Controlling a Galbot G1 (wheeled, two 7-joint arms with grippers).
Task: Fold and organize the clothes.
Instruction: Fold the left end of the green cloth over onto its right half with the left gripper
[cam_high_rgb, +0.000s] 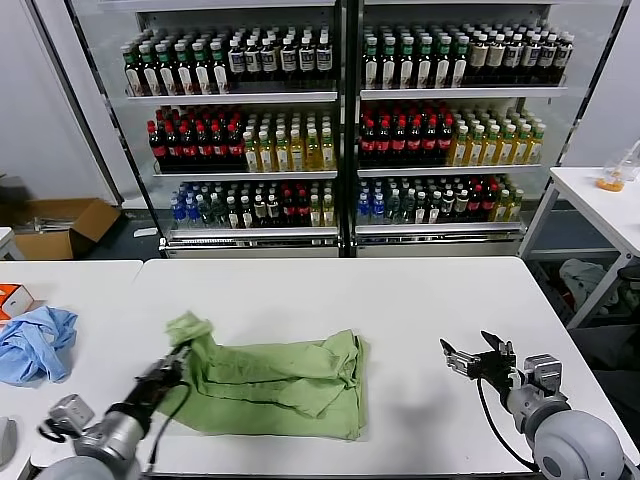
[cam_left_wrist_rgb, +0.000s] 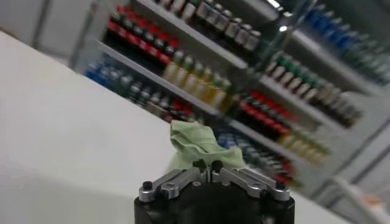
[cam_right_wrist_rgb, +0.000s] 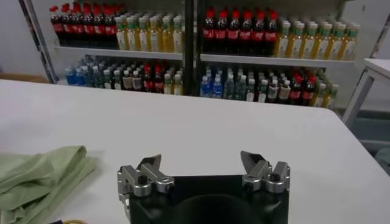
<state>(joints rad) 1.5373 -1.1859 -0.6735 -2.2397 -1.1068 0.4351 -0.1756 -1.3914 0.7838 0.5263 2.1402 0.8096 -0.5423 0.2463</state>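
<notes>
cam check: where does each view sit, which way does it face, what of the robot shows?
Head: up on the robot, looking forward and down at the white table and glass-door drinks cooler; both arms show, left gripper pinching the light green cotton shirt, right gripper open.
Left wrist: over its shut fingers, shirt corner raised, cooler behind.
Right wrist: over its spread fingers, facing the cooler across bare table.
Shared: all three show shirt, table and cooler.

No text, brand, number or sign can be read. Labels are seen on the bottles (cam_high_rgb: 290, 150) in the shelves (cam_high_rgb: 340, 95), but no lettering can be made out.
</notes>
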